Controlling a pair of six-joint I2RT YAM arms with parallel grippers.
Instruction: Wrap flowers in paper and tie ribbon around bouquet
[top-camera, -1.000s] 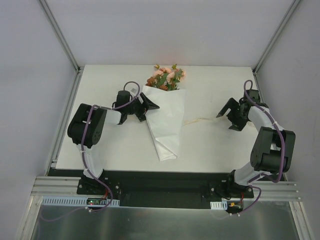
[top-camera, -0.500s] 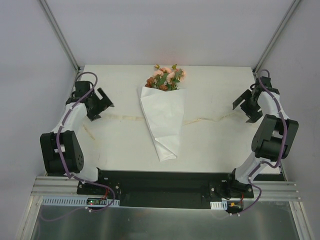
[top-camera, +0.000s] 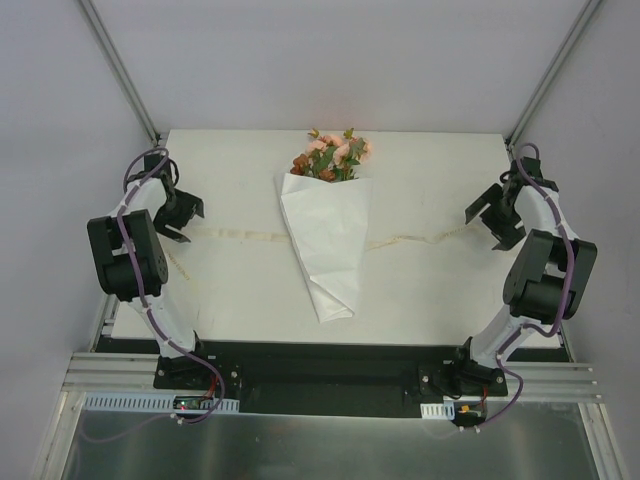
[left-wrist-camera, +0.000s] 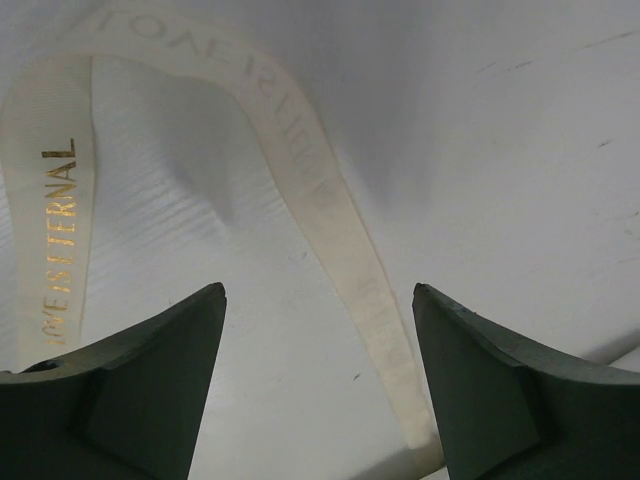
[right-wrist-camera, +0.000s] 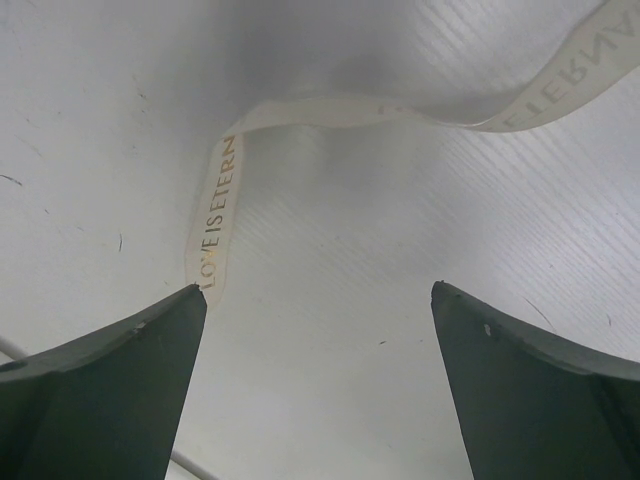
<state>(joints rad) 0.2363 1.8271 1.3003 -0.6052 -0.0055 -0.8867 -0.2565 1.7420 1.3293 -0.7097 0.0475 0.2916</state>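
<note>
The wrapping looks done. The paper (top-camera: 325, 240) lies as a closed cone in the middle of the table (top-camera: 420, 290), with the flowers (top-camera: 333, 155) spilling out at its 12 o'clock end and its narrow tip pointing toward 6 o'clock. The step in hand is the tie.

The ribbon (top-camera: 240, 236) stretches flat across the table from 9 o'clock to 3 o'clock. It disappears at the cone's waist, so it most likely runs under the paper (the crossing itself is hidden). No knot shows yet.

The left gripper (top-camera: 183, 217) hangs over the ribbon's 9 o'clock end with its jaws spread and nothing between them. In the left wrist view the gold-lettered band (left-wrist-camera: 340, 215) curls on the table below the gap, closer to the finger at 3 o'clock.

The right gripper (top-camera: 493, 215) sits over the 3 o'clock end, jaws wide apart and likewise empty. In its own view the lettered tip (right-wrist-camera: 215, 225) lies just off the finger at 9 o'clock, and the band trails away toward 2 o'clock.

Next, I judge that each gripper must drop onto its ribbon end. The right one probably needs a small shift toward the tip first. Each then has to pinch the thin band cleanly off the surface and bring both ends up over the cone's waist to cross. A flat strip on a flat table is easy to miss.
</note>
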